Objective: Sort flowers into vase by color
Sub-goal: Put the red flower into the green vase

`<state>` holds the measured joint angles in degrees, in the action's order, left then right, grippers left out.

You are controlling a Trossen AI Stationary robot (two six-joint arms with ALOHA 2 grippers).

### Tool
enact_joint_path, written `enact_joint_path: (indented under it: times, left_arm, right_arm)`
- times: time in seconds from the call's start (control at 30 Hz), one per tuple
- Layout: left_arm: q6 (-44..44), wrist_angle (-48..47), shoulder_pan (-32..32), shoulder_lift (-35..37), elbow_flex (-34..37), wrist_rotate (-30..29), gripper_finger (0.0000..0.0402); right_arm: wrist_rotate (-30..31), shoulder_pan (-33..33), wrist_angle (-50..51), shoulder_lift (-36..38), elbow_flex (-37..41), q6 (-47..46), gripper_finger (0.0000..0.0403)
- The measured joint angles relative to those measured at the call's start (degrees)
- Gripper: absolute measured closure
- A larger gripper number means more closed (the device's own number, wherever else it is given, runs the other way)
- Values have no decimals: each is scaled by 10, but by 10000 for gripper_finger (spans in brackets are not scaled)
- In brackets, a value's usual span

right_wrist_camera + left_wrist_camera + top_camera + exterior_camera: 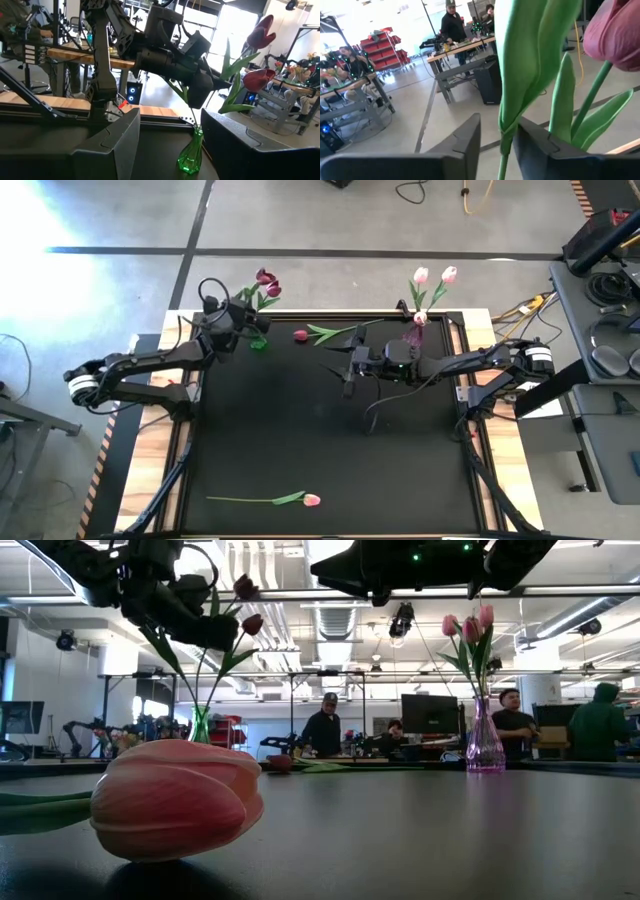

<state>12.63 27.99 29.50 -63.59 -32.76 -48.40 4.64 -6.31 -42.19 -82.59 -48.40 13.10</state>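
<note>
With a dark red tulip [615, 35] stem standing in the green vase [190, 152] between the left gripper's [497, 145] part-spread jaws, they should be widened before being lifted clear, the right gripper's [170, 145] being spread wide.

The dark left arm reaches from the left edge up to the far left corner of the surface. Its left gripper [248, 320] is held up high, and its two dark fingers [465, 140] stand a little apart. The dark right arm stretches in from the right side, pointing left across the far middle. Its right gripper [352, 363] has its fingers spread wide.
</note>
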Motion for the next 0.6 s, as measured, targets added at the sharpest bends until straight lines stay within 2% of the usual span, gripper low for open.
enact_joint_path:
  times: [0.17,0.33,0.47,0.6]
  left_arm:
    - [12,-1,-1,3,-5,0,265]
    - [18,-3,-1,6,-5,2,241]
    - [-18,-11,-1,4,11,15,247]
    - [-33,-10,-1,3,25,16,282]
  right_arm:
    - [0,0,3,0,0,2,200]
    - [0,0,3,0,0,4,200]
    - [0,0,3,0,0,4,200]
    - [0,0,4,0,0,4,200]
